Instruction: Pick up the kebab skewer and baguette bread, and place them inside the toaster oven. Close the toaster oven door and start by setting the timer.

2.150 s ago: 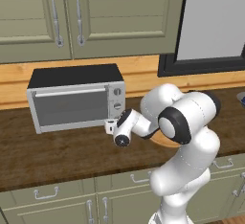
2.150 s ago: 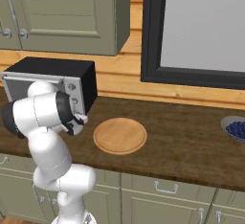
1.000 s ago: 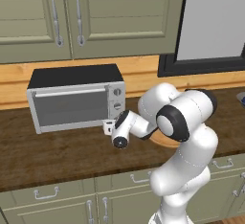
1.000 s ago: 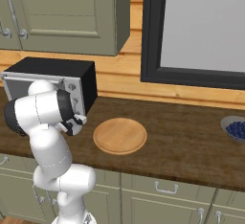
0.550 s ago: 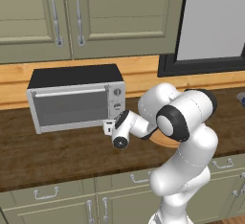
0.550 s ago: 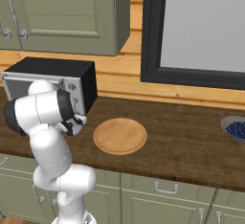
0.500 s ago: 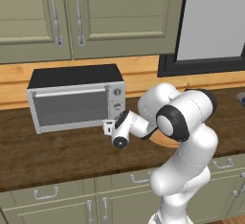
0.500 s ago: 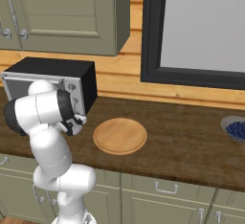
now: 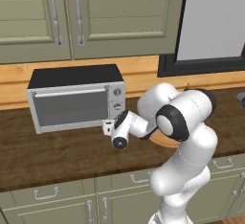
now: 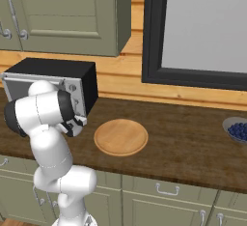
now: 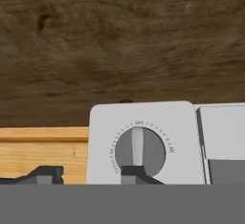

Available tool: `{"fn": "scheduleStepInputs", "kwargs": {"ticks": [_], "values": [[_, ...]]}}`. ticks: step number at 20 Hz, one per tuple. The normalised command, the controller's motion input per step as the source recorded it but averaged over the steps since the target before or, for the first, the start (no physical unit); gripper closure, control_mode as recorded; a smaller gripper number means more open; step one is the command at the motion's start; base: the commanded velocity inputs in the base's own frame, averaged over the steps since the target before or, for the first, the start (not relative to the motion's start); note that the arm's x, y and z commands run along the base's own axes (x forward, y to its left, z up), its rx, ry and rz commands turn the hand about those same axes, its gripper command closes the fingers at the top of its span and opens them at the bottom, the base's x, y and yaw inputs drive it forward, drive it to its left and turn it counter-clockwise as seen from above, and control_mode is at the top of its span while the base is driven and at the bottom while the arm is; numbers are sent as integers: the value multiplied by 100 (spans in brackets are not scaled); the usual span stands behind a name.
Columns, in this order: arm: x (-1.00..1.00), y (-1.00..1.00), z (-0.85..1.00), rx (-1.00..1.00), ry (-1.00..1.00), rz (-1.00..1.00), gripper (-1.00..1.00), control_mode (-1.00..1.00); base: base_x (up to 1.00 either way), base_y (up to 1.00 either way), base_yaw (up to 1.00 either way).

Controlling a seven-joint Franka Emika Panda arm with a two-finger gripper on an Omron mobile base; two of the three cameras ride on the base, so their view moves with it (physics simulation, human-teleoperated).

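1. Your gripper (image 9: pixel 108 127) sits at the lower right corner of the toaster oven (image 9: pixel 76 97), nose toward the knob column. In the hand view one dark fingertip (image 11: pixel 135 174) rises right under a round timer knob (image 11: pixel 139 151), the other (image 11: pixel 43 174) shows well off to the side. That suggests spread fingers, but the tips are cut off at the frame's bottom, so you cannot tell for sure whether they are on the knob.

2. Left of the hand, the toaster oven door (image 9: pixel 71 106) stands closed, flush with the frame. The grey glass shows nothing you can make out, so you cannot confirm the kebab skewer or baguette bread are inside. The round wooden plate (image 10: pixel 120 137) lies bare on the counter.

3. Judging from this, you are at the timer step. The risk is a miss: the knob's pointer stands straight up and the fingers look off-centre to it. If you close and twist with only one pad bearing, it will likely slip round the rim and the timer stays unset. Pushing in too hard could shove the oven back along the counter.

4. To the right, room is good. The plate lies near the oven's right side but apart from the hand, and beyond it the dark counter (image 10: pixel 193 138) runs open to a bowl of blue berries (image 10: pixel 239 130) at the far edge. The counter's front edge sits just below your wrist, so withdraw outward, not down.
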Motion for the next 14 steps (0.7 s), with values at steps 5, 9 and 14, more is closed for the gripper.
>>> {"fn": "scheduleStepInputs", "kwargs": {"ticks": [5,9,14], "values": [[27,25,-14,0,0,0,-100,-100,0,0,0],[45,36,-13,0,0,0,-100,-100,0,0,0],[64,14,-9,0,0,0,-100,-100,0,0,0]]}}
